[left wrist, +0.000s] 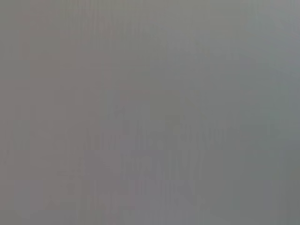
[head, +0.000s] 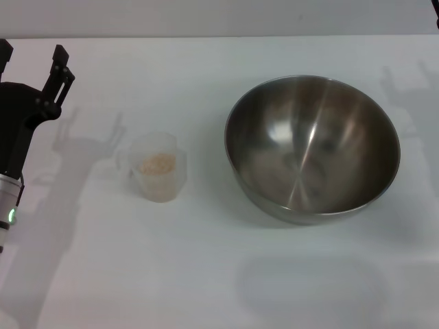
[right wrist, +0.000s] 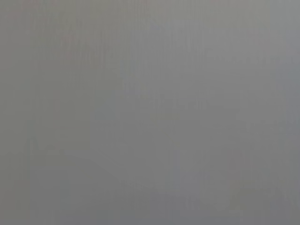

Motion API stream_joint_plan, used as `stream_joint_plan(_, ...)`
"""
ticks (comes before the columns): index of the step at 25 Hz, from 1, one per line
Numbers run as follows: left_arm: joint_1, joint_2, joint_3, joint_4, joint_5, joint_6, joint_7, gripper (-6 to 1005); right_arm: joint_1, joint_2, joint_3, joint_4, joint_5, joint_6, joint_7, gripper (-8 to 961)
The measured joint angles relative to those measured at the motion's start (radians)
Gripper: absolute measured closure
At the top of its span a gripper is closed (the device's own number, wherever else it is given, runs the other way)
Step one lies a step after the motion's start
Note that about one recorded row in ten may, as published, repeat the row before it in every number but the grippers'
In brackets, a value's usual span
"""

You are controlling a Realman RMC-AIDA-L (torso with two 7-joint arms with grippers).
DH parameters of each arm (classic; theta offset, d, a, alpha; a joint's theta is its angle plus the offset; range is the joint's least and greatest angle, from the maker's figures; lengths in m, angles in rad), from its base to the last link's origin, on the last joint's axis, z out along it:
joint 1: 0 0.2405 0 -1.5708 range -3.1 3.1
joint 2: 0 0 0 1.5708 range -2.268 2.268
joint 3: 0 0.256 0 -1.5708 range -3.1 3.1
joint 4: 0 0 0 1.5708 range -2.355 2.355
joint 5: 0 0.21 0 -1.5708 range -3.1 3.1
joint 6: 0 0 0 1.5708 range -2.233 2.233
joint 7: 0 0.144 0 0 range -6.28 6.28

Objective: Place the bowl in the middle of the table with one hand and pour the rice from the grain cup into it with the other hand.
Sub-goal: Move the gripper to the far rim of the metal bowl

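The bowl [head: 312, 147] is a large shiny steel one, empty, standing upright on the white table [head: 206, 274] right of centre. The grain cup [head: 158, 170] is small and translucent and stands upright to the bowl's left, apart from it. It holds a pale heap of rice [head: 158, 163]. My left gripper [head: 33, 49] is at the far left edge, left of the cup and apart from it, fingers spread open and empty. Of my right arm only a dark sliver [head: 436, 22] shows at the top right corner. Both wrist views show only flat grey.
The table's far edge runs along the top of the head view. Shadows of the arms fall on the table left of the cup and beyond the bowl at the right.
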Motion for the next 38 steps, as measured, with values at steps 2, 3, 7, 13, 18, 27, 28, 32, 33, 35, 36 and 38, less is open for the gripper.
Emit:
stream_joint_plan(2, -0.002, 0.0, 0.0, 0.0, 0.0, -0.001, 0.0, 168, 0.001, 0.0, 0.0, -0.001, 0.001, 0.0, 0.0, 226)
stream_joint_plan(3, -0.003, 0.0, 0.0, 0.0, 0.0, -0.001, 0.0, 168, 0.002, 0.0, 0.0, -0.001, 0.001, 0.0, 0.0, 228)
stream_joint_plan(7, -0.006, 0.0, 0.0, 0.0, 0.0, -0.003, 0.002, 170, 0.003, -0.001, 0.017, 0.0, 0.001, 0.001, 0.001, 234)
stream_joint_plan(13, -0.019, 0.0, 0.0, 0.008, 0.0, -0.01, 0.0, 172, 0.005, -0.001, 0.027, 0.001, 0.001, 0.004, 0.002, 244)
stream_joint_plan(18, -0.034, 0.001, 0.0, 0.01, 0.0, -0.011, 0.001, 174, 0.014, -0.001, 0.026, 0.0, 0.001, 0.007, -0.011, 252)
stream_joint_plan(27, -0.038, 0.002, -0.01, 0.009, -0.005, -0.02, 0.009, 178, 0.03, -0.005, 0.046, -0.019, 0.001, 0.008, -0.231, 266)
stream_joint_plan(28, -0.038, 0.002, -0.011, 0.009, -0.005, -0.021, 0.009, 178, 0.034, -0.006, 0.053, -0.022, 0.001, 0.014, -0.239, 268)
stream_joint_plan(32, -0.04, 0.002, -0.016, 0.009, -0.006, -0.023, 0.01, 180, 0.042, -0.012, 0.065, -0.081, 0.0, 0.117, -0.24, 274)
stream_joint_plan(33, -0.04, 0.002, -0.017, 0.009, -0.006, -0.023, 0.01, 180, 0.035, -0.015, 0.069, -0.152, -0.006, 0.209, -0.24, 276)
stream_joint_plan(35, -0.041, 0.001, -0.023, 0.007, -0.006, -0.024, 0.01, 181, 0.027, -0.016, 0.072, -0.202, -0.012, 0.268, -0.239, 279)
stream_joint_plan(36, -0.042, 0.001, -0.023, 0.007, -0.007, -0.024, 0.01, 181, 0.016, -0.017, 0.075, -0.256, -0.018, 0.323, -0.239, 281)
stream_joint_plan(38, -0.046, 0.001, -0.024, 0.009, -0.007, -0.024, 0.011, 182, -0.013, -0.018, 0.078, -0.373, -0.035, 0.45, -0.239, 284)
